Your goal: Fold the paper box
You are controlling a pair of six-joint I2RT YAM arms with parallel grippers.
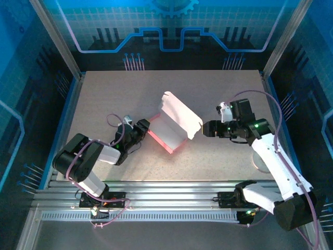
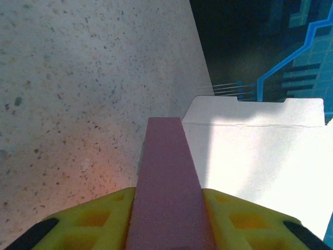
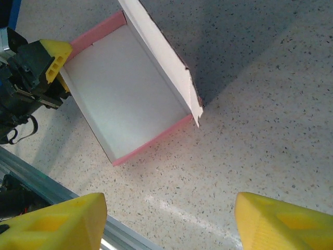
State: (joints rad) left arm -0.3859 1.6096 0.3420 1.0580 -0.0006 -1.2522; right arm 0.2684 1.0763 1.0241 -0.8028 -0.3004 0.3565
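Now, left gripper (image 1: 139,128): pinching shut on the pink end wall (image 2: 165,177) of the paper box (image 1: 167,133), with the wall running up between its yellow fingers (image 2: 244,219).
Right gripper (image 3: 166,219): hanging empty with its fingers spread wide, near the lid's free corner and not touching it.
Paper box: sitting mid-table (image 1: 104,94) between the two grippers as a shallow open tray, whitish inside facing up.
Lid flap (image 1: 181,115): standing up from the long side nearer the right gripper, tilting, not yet closing.
Handling, judged: looking light and thin. Panels are probably staying stiff while the creases give first. Likely to be sliding on the speckled table unless anchored, and denting under a hard pinch.
Hold, judged: the left pinch is anchoring the tray. The lid's free edge near the corner is offering the best purchase for pressing down.
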